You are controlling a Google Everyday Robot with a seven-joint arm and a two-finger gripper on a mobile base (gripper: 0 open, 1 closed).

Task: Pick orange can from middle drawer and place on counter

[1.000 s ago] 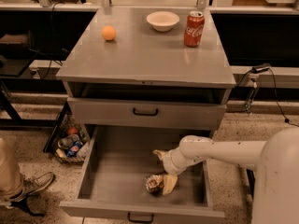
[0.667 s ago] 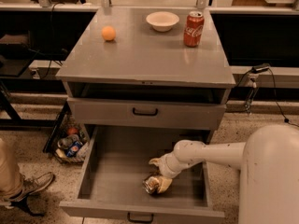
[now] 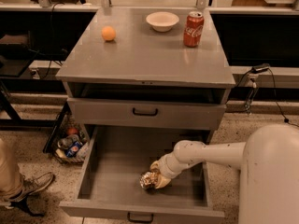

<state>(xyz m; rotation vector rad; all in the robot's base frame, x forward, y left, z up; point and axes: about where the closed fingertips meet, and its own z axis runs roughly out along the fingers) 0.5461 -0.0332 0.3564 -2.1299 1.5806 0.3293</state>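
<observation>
The orange can [image 3: 147, 180], crushed and shiny, lies on the floor of the pulled-out drawer [image 3: 112, 171], near its front centre. My gripper [image 3: 157, 175] is down inside the drawer, right against the can's right side. It is closing, with one pale finger [image 3: 153, 165] just above the can and the other just below and to the right of it. My white arm reaches in from the lower right. The counter [image 3: 145, 55] is the grey cabinet top above.
On the counter stand an upright red Coca-Cola can [image 3: 193, 29], a white bowl [image 3: 162, 21] and a small orange ball [image 3: 108, 33]. The drawer above [image 3: 145, 112] is closed. A basket of clutter [image 3: 70, 143] and a person's shoe [image 3: 32, 185] are at the left.
My gripper has moved down and left within the drawer, closing in on the can. The can has stayed in about the same spot.
</observation>
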